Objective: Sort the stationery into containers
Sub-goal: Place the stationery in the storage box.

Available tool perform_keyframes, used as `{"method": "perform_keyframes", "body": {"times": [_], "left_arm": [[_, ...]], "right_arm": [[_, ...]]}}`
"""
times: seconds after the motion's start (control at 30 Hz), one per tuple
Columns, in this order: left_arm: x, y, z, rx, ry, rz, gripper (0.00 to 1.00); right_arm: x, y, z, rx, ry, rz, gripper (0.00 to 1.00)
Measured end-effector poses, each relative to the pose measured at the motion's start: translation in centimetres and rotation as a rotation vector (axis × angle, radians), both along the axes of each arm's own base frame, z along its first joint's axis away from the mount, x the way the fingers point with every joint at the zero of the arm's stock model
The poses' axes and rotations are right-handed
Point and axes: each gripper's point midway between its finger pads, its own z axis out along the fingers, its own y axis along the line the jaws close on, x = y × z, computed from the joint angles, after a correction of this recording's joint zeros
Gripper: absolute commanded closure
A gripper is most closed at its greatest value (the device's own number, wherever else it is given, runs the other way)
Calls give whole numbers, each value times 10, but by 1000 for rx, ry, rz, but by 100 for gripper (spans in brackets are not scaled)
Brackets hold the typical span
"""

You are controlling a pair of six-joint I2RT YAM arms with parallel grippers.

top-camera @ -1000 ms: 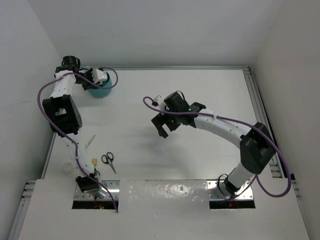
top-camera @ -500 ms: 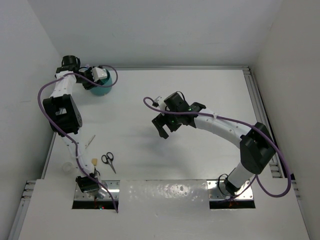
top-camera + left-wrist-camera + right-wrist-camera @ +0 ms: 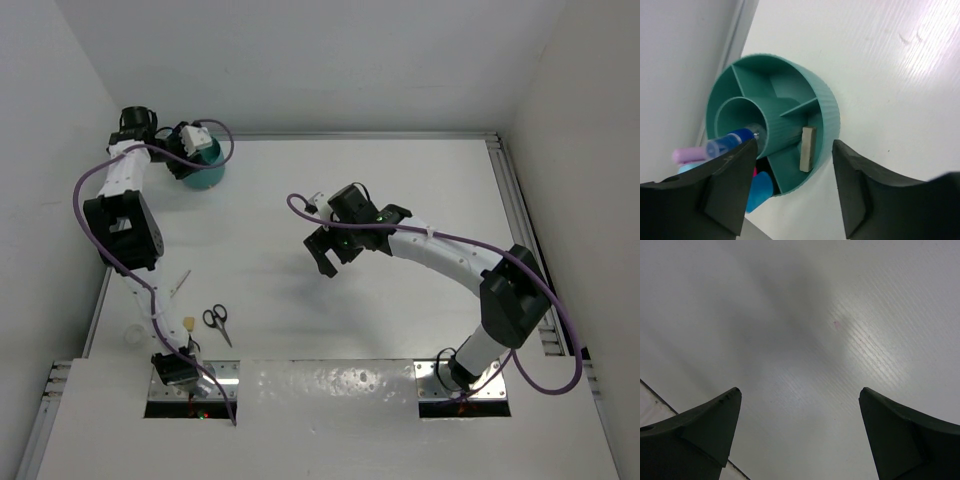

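Stationery is sitting in two places. On the near left of the counter (image 3: 400, 170), the top view is showing one pair of scissors (image 3: 217, 320), one tan eraser (image 3: 188, 323) just to their left, and one thin pale item (image 3: 181, 282) a little farther away, too small to name.

One cup (image 3: 208, 178) is standing at the far left corner, with the left claw (image 3: 196, 145) hanging over it.

The left wrist view is showing what the top view is hiding. The cup (image 3: 827, 107) is split by dividers around one round middle tube. A second tan eraser (image 3: 807, 148) is standing on end in an outer section. One blue marker (image 3: 732, 140) with a clear tip is leaning against the tube beside the left finger (image 3: 722, 192). One pink marker (image 3: 685, 155) and one light-blue marker (image 3: 760, 192) are poking out at the lower left, partly hidden by that finger. The left claw (image 3: 795, 145) is released, its jaws spread wide and gripping nothing.

The right claw (image 3: 328, 255) is hovering mid-counter, well apart from the cup. Its wrist view is showing the right claw (image 3: 799, 390) released too, with two fingers far apart over bare counter.
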Motion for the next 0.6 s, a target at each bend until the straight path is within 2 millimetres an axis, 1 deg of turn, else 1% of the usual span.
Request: {"method": "perform_keyframes", "body": {"times": [0.07, 0.1, 0.17, 0.27, 0.33, 0.4, 0.43, 0.47, 0.5, 0.53, 0.6], "left_arm": [[-4, -5, 16, -40, -6, 18, 37], [-8, -8, 28, -55, -12, 31, 34], [-16, -10, 52, -74, -25, 61, 33], [-41, -8, 92, -78, -19, 169, 32], [-63, 1, 116, -56, -2, 284, 32], [-89, 13, 125, -27, 33, 408, 32], [-103, 19, 123, -11, 57, 466, 32], [-123, 26, 113, 9, 109, 528, 32], [-146, 31, 100, 24, 172, 585, 32], [-167, 35, 83, 41, 245, 629, 32], [-218, 40, 40, 74, 411, 696, 33]], "right_arm": [[0, 0, 1, 1, -1, 0, 1], [0, 1, 1, 1, -2, 0, 1], [0, 1, 1, -2, -7, -6, 1], [0, 2, 5, 5, -22, -22, 1], [-2, 2, 11, 21, -37, -37, 1], [-5, 1, 18, 40, -57, -45, 1], [-6, 2, 21, 50, -64, -47, 1], [-8, 2, 25, 57, -71, -48, 1], [-8, 2, 28, 60, -80, -50, 1], [-8, 2, 29, 62, -87, -53, 1], [-7, 4, 32, 67, -100, -61, 1]]}}
